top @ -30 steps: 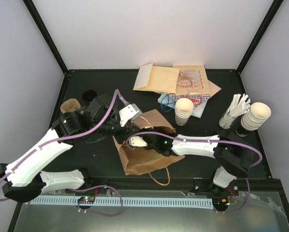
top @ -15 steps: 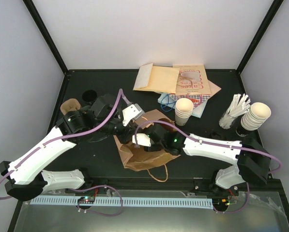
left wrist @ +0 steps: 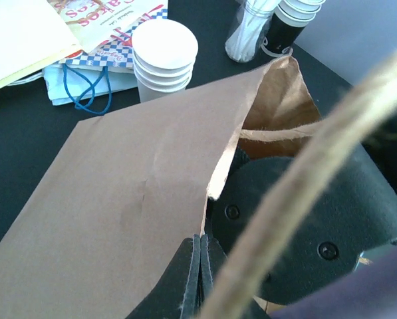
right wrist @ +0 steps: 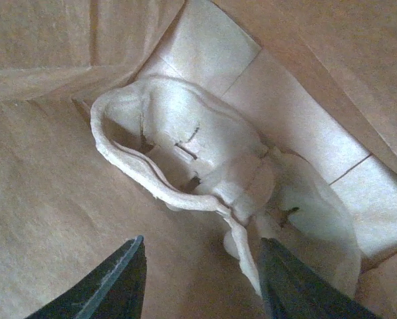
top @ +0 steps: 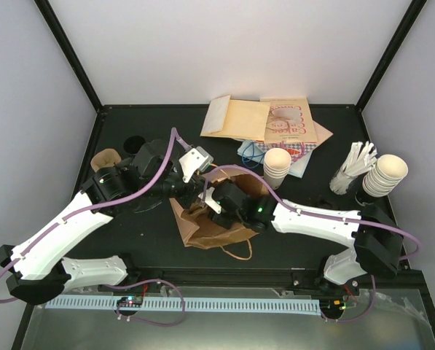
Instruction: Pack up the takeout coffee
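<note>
The takeout coffee is out of view. A brown paper bag (top: 202, 227) stands on the black table, mouth upward. My left gripper (left wrist: 200, 266) is shut on the bag's upper edge (left wrist: 215, 179) and lifts it, with the twine handle (left wrist: 304, 166) running across its camera. My right gripper (right wrist: 199, 244) is inside the bag, open, fingers well apart over the bag's paper floor. Just beyond the fingers lies a pale moulded pulp carrier (right wrist: 205, 153), its thin rim running close to the right finger (right wrist: 284, 279). From above, both wrists show at the bag's mouth.
A stack of lidless cream cups (top: 277, 168) stands behind the bag; another stack (top: 386, 175) and a holder of white sticks (top: 354, 166) are at the right. Envelopes and printed paper (top: 264, 120) lie at the back. A black lid (top: 135, 144) and a brown piece (top: 106, 159) sit at the left.
My right arm has raised its gripper a little inside the bag. The bag has shifted and bunched slightly. My left gripper keeps its hold on the edge.
</note>
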Controlling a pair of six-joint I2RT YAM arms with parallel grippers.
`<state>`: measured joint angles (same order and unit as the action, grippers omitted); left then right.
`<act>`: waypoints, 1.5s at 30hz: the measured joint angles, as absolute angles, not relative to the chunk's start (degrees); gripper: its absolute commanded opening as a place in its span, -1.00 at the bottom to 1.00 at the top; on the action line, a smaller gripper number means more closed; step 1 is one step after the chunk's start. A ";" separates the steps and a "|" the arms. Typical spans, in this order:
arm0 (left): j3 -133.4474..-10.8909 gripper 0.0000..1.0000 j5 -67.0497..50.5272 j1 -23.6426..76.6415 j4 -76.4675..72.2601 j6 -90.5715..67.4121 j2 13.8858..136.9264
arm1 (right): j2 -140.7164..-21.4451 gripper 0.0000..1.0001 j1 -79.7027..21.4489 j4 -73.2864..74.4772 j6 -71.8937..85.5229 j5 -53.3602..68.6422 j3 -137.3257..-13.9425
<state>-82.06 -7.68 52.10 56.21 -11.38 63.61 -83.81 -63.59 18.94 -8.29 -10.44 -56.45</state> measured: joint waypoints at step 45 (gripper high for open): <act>-81.03 -0.97 -20.16 52.27 55.66 -10.74 63.31 | -83.77 -0.98 -70.65 -2.02 -22.28 -30.85 -42.19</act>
